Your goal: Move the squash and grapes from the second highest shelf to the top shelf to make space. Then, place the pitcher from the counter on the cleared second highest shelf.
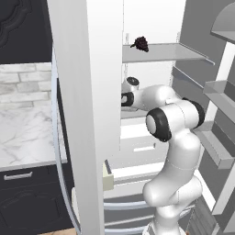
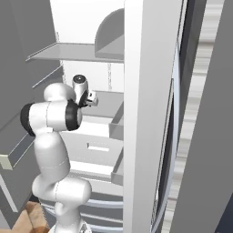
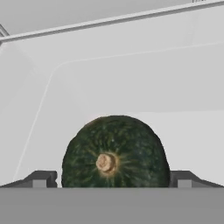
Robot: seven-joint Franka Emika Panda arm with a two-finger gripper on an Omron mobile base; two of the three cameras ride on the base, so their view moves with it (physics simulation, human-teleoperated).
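Observation:
A round dark green squash [image 3: 114, 151] with a tan stem lies on the mid-grey second highest shelf [image 3: 192, 131], its stem end facing me. My gripper [image 3: 113, 179] is open, with one fingertip [image 3: 41, 178] just left of the squash and the other just right of it. The dark purple grapes [image 1: 140, 43] rest at the back left of the top shelf [image 1: 170, 53]. My arm reaches into the fridge at the level of the second highest shelf [image 2: 107, 98]. The white marble counter [image 1: 23, 133] lies to the left of the fridge. The pitcher is out of view.
The open fridge door's white edge [image 1: 87, 114] stands close to the left of my arm, with door bins [image 1: 220, 96] on the right. White drawers [image 2: 100, 148] sit below the shelf. The top shelf's underside [image 3: 109, 19] runs close above my hand.

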